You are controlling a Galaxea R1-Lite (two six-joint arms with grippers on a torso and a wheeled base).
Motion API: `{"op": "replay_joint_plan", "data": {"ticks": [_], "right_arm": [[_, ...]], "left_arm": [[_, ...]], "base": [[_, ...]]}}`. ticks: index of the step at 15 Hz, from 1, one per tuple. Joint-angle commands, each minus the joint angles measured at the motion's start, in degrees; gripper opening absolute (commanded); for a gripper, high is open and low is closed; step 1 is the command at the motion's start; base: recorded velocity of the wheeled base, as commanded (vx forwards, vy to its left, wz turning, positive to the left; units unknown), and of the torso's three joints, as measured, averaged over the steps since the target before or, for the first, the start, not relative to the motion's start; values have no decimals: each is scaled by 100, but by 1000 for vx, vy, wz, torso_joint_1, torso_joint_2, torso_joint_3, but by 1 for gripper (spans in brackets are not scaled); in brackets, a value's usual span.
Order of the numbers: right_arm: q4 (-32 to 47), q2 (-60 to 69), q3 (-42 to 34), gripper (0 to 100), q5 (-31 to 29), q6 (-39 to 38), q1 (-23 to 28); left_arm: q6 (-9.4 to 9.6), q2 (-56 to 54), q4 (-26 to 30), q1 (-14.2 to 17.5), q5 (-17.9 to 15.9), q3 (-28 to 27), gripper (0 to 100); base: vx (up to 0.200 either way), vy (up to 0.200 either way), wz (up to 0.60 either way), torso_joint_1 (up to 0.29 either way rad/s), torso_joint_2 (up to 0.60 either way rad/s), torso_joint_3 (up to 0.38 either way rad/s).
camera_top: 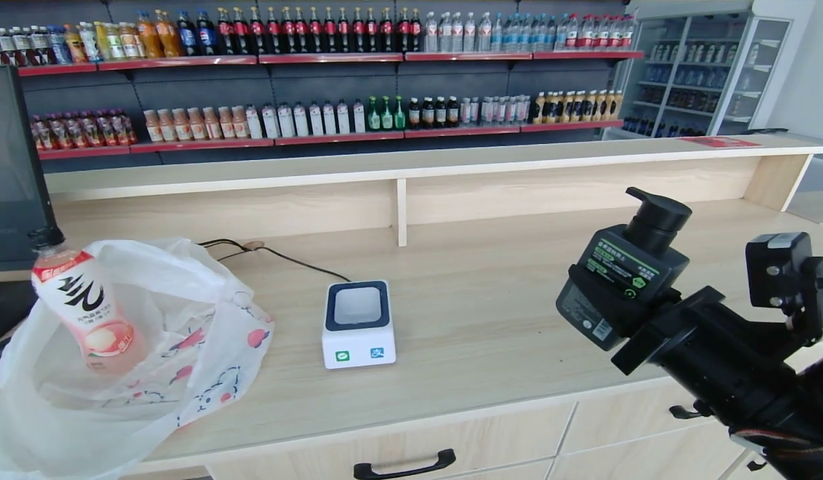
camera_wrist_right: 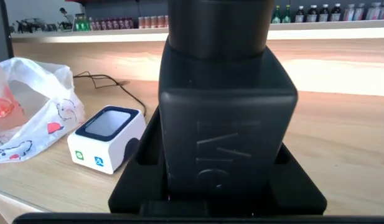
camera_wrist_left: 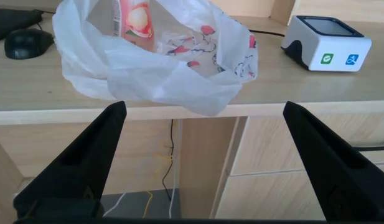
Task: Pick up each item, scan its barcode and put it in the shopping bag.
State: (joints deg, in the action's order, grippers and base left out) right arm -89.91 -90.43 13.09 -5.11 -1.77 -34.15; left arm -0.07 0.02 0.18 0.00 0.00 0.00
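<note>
Black pump bottle [camera_top: 621, 280] is off the counter [camera_top: 491, 320], up in the air on the robot's right side and well apart from the scanner [camera_top: 358, 323]. It is tilted, pump head up and away, with a labelled face turned toward the head camera; small print that may be the barcode sits low on that face, too fine to be sure. Right gripper [camera_wrist_right: 220, 186] has its fingers clamped on either side of the bottle's lower body, so part of the label and the pump stay uncovered, likely so the code can be shown to the reader. The scanner is a white box mid-counter with its dark-framed window facing up and a cable [camera_top: 298, 263] running off behind; the label will probably have to be turned down over that window. Scan step looks not yet done for this item. Shopping bag [camera_top: 218, 373] slumps at the counter's left end, mouth open upward, with a pink-labelled drink bottle [camera_top: 84, 307] standing inside, so one item appears bagged already. Left gripper [camera_wrist_left: 204, 162] is held above counter height in front of the counter edge near the bag, fingers wide apart, holding nothing, and possibly placed to steady the bag's mouth when needed. Risk: the thin bag could fold shut under a heavy pump bottle.
</note>
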Motion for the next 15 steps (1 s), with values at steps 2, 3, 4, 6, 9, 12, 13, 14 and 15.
{"op": "replay_joint_plan", "data": {"ticks": [2, 3, 4, 6, 9, 12, 13, 14, 15], "right_arm": [[-9, -1, -26, 0, 1, 10, -4], [-9, -1, -26, 0, 1, 10, -4], [-9, -1, -26, 0, 1, 19, 4], [-9, -10, -26, 0, 1, 19, -4], [-9, -10, -26, 0, 1, 27, -4], [-9, -10, -17, 0, 1, 36, -4], [-9, -19, 0, 0, 1, 45, -4], [-9, -27, 0, 0, 10, 98, -4], [-9, -27, -17, 0, 10, 194, -4]], "left_arm": [[-1, -2, -1, 0, 0, 0, 100], [-1, -2, -1, 0, 0, 0, 100], [-1, -2, -1, 0, 0, 0, 100], [-10, -2, -1, 0, 0, 0, 100], [-1, -2, -1, 0, 0, 0, 100], [-1, -2, -1, 0, 0, 0, 100], [-10, -2, -1, 0, 0, 0, 100], [-10, -2, -1, 0, 0, 0, 100], [-10, -2, -1, 0, 0, -9, 100]], "base": [[0, 200, 0, 2, 2, 5], [0, 200, 0, 2, -2, 2], [0, 200, 0, 7, 2, 2], [0, 200, 0, -2, 2, 2], [0, 200, 0, 2, 4, 2], [0, 200, 0, 2, -1, 1], [0, 200, 0, 7, -2, -2], [0, 0, 0, 0, 0, 0], [0, 0, 0, 0, 0, 0]]}}
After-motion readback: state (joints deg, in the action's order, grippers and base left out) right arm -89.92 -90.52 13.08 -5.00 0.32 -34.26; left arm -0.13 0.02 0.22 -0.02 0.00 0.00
